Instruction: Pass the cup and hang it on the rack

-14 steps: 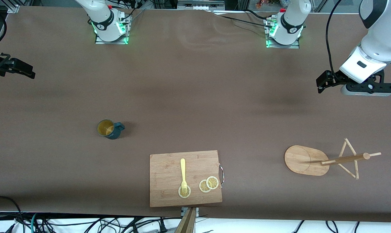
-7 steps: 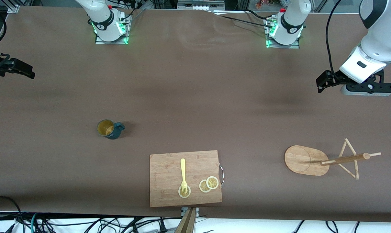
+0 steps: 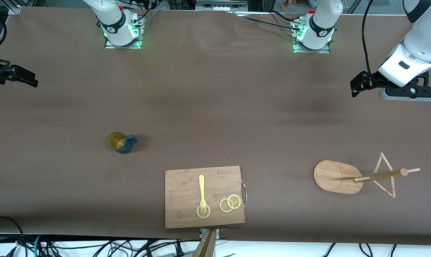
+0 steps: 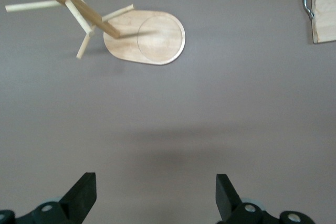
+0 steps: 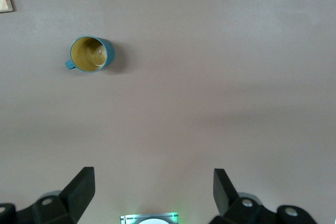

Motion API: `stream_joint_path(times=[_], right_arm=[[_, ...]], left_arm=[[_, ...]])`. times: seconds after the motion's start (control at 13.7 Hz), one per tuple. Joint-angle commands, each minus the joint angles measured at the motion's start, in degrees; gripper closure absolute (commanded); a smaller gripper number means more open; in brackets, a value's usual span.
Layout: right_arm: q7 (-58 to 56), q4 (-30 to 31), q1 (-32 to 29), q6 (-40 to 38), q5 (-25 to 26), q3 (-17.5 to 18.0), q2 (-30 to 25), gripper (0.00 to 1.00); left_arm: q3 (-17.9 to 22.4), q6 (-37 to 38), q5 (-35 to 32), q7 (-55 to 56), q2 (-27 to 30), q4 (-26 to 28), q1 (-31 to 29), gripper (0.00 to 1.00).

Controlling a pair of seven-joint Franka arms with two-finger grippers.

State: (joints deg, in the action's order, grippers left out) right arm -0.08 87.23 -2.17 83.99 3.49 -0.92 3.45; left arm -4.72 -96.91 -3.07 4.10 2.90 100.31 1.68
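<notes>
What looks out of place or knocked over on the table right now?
Nothing stands out. The cup sits upright with nothing spilled, the rack stands on its base, and the fork and lemon slices lie neatly on the board.

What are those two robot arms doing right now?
Nothing is being held yet. The cup stands alone on the table, and the rack has no cup on it. The right gripper and the left gripper both hang open above bare table, at its two ends.
</notes>
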Motion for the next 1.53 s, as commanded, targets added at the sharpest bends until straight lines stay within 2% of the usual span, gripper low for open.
stream_joint_path(times=[0.0,0.44,1.02,1.46], right_arm=[[-0.3,-1.2,-0.5,-0.4,-0.2,0.2,0.5,0.00],[0.2,-1.1,-0.4,-0.4,-0.3,0.2,2.0,0.00],[-0.1,-1.0,-0.2,-0.5,-0.3,0.3,4.9,0.00],[-0.2,-0.8,-0.2,-1.0,-0.3,0.4,6.1,0.00]], left_arm=[[-0.1,2.7,1.5,-0.3,-2.1,-3.0,-0.4,0.00],[-0.9,2.4,1.4,-2.5,-2.5,-2.8,0.2,0.00],[-0.2,2.8,1.8,-2.9,-4.7,-6.1,-0.5,0.00],[-0.2,2.9,1.8,-2.8,-4.7,-6.1,-1.1,0.00]])
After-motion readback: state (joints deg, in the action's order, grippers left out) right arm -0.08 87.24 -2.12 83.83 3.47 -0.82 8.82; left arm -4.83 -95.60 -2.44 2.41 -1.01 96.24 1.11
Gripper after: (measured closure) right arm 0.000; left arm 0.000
